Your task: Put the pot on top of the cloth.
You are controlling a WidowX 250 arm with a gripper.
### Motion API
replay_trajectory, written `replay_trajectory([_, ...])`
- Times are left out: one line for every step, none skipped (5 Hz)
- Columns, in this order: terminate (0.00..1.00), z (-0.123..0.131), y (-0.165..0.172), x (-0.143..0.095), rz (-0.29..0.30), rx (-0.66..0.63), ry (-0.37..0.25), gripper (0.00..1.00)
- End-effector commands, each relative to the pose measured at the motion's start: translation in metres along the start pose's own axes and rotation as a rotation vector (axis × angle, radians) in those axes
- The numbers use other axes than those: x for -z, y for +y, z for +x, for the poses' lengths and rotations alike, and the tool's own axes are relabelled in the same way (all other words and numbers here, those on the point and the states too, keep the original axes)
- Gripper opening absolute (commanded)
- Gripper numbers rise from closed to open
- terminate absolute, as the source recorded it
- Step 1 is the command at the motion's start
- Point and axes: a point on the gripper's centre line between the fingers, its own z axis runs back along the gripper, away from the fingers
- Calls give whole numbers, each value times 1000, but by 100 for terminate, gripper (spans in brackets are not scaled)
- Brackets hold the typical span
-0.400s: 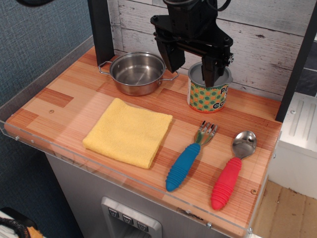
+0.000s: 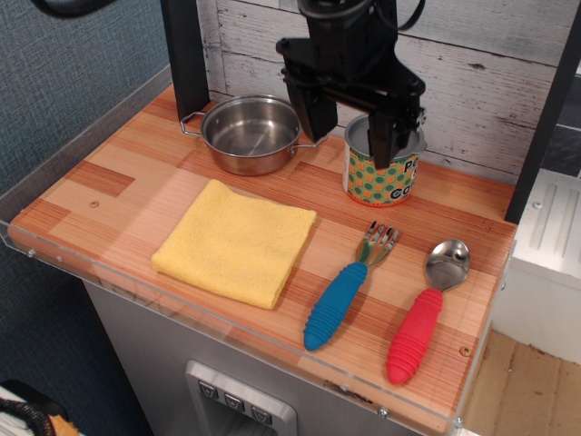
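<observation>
The pot [image 2: 251, 133] is a shallow shiny steel pot with two wire loop handles, standing at the back of the wooden table. The cloth [image 2: 234, 240] is a folded square yellow terry cloth lying flat in front of the pot, apart from it. My black gripper [image 2: 349, 136] hangs open and empty above the table, just right of the pot and over the left part of the can. One finger [image 2: 317, 113] stands over the pot's right handle, the other finger [image 2: 382, 141] in front of the can.
A can [image 2: 382, 172] with a green, yellow and orange label stands right of the pot. A blue-handled fork [image 2: 348, 286] and a red-handled spoon [image 2: 424, 314] lie at front right. A black post [image 2: 186, 50] rises behind the pot. A clear rim [image 2: 227, 331] edges the table.
The gripper has stayed in place. Nothing on the table has moved.
</observation>
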Motion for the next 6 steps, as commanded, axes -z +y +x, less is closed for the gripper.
replay_trajectory([0,-2,28,-9,67,170,45,100])
replay_trajectory([0,2,51,-9,104,346,47,100])
replay_trajectory([0,13,76,-3,114,445,76,100])
replay_trajectory([0,21,94,4,79,548,52,100])
replay_trajectory([0,28,105,15,76,562,44,100])
replay_trajectory([0,33,109,33,53,620,46,100])
